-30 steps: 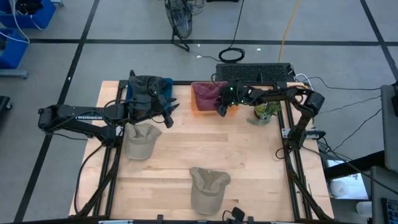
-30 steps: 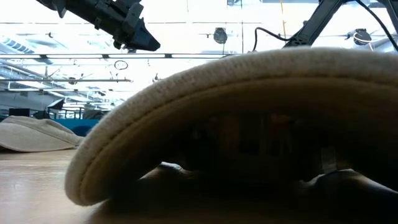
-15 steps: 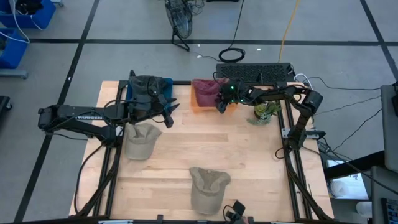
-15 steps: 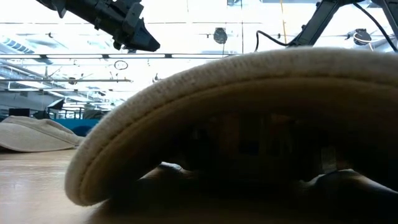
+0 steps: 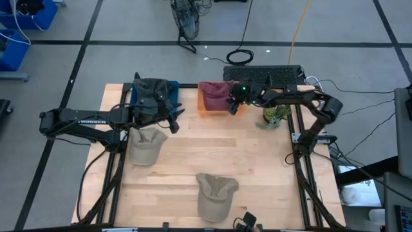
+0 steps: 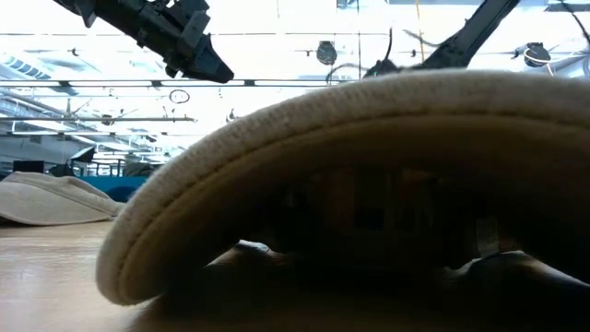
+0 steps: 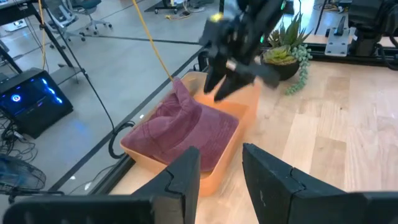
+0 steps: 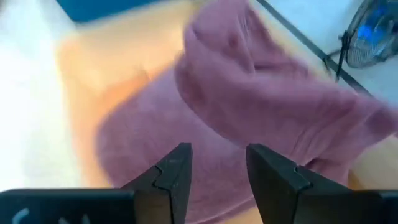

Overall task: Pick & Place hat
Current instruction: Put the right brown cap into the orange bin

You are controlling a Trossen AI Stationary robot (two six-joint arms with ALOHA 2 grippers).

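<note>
A maroon hat [image 5: 214,94] lies crumpled in an orange bin [image 5: 205,111] at the table's far edge; it also shows in the left wrist view [image 7: 186,134] and the right wrist view [image 8: 249,118]. My right gripper [image 5: 233,105] hangs open just above the bin's right end, fingers [image 8: 174,171] apart and clear of the hat. My left gripper [image 5: 171,116] is open [image 7: 221,168] and held above the table, left of the bin, pointing toward it. A dark grey hat [image 5: 152,90] sits in a blue bin. Two beige hats [image 5: 147,144] [image 5: 215,193] rest on the wood.
A potted plant [image 5: 277,116] stands at the far right of the table, beside my right arm. The near beige hat's brim [image 6: 369,184] fills the low view. A keyboard [image 5: 264,74] lies beyond the far edge. Bare wood [image 5: 257,161] lies between the hats and the right edge.
My right gripper has risen a little and shifted toward the table's far edge, staying over the orange bin's right end; its arm has swung outward to the right. The maroon hat has stayed in the bin.
</note>
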